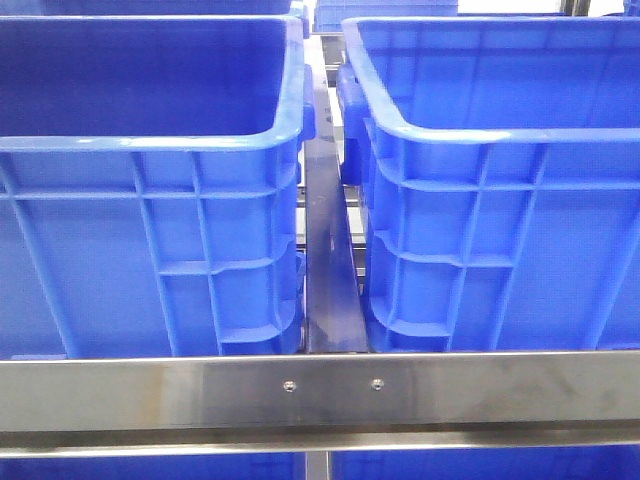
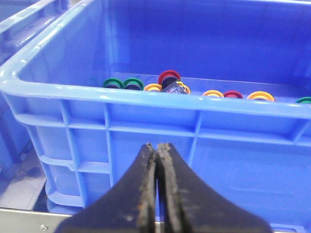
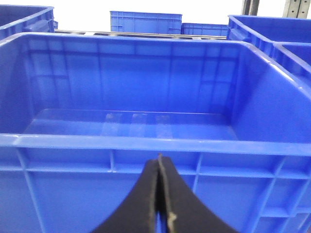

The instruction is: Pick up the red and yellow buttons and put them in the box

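You are at the very start: nothing is picked yet. Your left gripper (image 2: 158, 160) hangs outside the near wall of the left crate (image 2: 146, 126), below its rim, with its jaws pressed together and nothing between them. Your right gripper (image 3: 159, 194) sits the same way before the right crate (image 3: 121, 145), jaws closed and bare.

The buttons lie on the floor of the left crate, in a row just behind that near wall: a red button (image 2: 168, 77) propped up among them, another red button (image 2: 233, 94) lying flat, and yellow buttons (image 2: 260, 95) to either side, with green ones (image 2: 123, 83) mixed in (leave those alone).

Your next move, I judge, is to raise the left gripper over the rim, open it, and descend on a red or yellow cap.

Mind the edges: the crate walls are tall, so the descent is steep. The right crate shows a bare floor, open room for dropping. A metal rail (image 1: 320, 390) crosses below both crates.
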Tool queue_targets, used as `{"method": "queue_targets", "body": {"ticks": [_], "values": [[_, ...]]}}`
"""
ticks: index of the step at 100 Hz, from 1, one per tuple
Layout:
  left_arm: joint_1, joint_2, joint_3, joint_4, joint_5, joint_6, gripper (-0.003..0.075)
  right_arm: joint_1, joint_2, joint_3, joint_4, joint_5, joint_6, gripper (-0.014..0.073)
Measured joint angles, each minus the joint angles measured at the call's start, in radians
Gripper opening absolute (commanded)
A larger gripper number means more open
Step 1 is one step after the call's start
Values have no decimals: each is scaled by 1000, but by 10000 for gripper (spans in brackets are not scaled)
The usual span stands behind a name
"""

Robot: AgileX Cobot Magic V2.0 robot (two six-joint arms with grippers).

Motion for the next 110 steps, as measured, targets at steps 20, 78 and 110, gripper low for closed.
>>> {"method": "queue_targets", "body": {"ticks": [20,78,110], "values": [[0,0,0,0,-8,0,-20,0,0,0,0,0,0,-68],[0,94,-216,-5,119,0,-20,0,0,0,0,0,0,-68],[0,438,-513,-6,323,0,60,0,0,0,0,0,0,-68]]}}
